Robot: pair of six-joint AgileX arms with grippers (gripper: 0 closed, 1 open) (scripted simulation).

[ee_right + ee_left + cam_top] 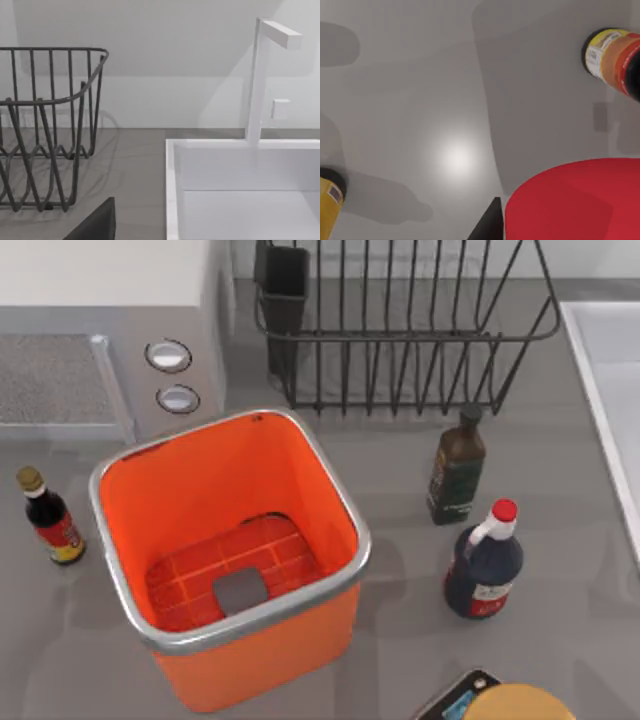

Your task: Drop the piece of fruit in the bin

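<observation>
left wrist view has the piece of fruit [575, 200] right against the camera, probably gripped, though the hand's state i cannot tell; release only once centred above the bin [300, 455].

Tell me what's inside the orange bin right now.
Inside the bin only its gridded orange floor and a small grey square show. No fruit lies on the visible floor. The near wall covers the floor's front edge, so that strip cannot be checked.
</observation>
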